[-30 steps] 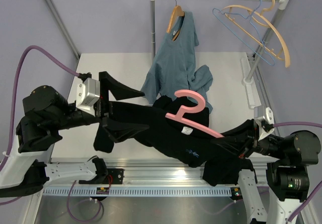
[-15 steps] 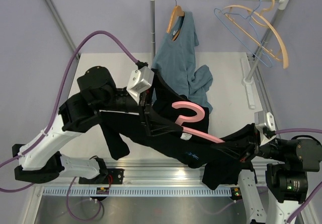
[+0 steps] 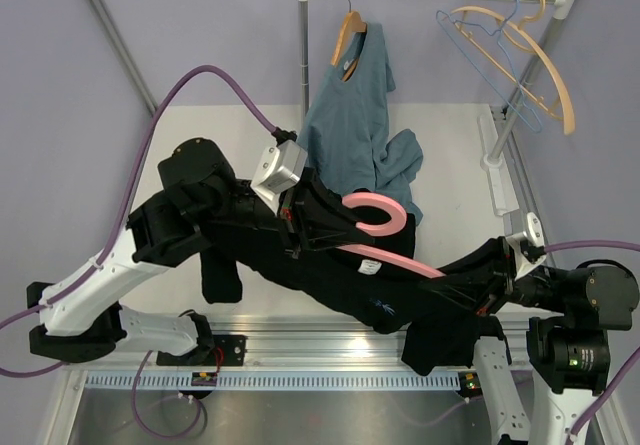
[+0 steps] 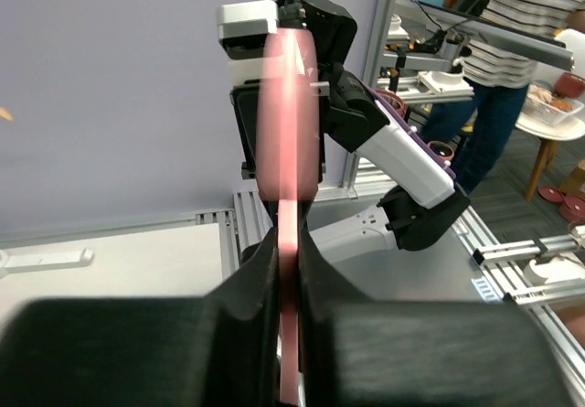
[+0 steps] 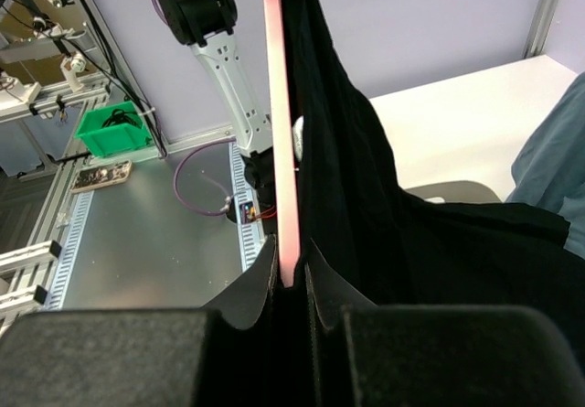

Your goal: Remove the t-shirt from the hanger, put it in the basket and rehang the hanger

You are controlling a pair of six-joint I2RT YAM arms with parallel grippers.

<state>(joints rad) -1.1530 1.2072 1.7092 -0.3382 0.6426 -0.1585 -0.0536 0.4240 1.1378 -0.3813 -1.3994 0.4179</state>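
The left tool (image 3: 335, 235) is clamped shut on the pink plastic clothes hanger (image 3: 400, 262) near its curved hook, at the centre of the top view. At the lower right, the right tool (image 3: 458, 283) is closed on the hanger's far arm end, with black cloth against its fingers. The large black t-shirt (image 3: 320, 275) is draped over the hanger between both tools, above the white surface (image 3: 220, 135). One sleeve dangles at the lower left.
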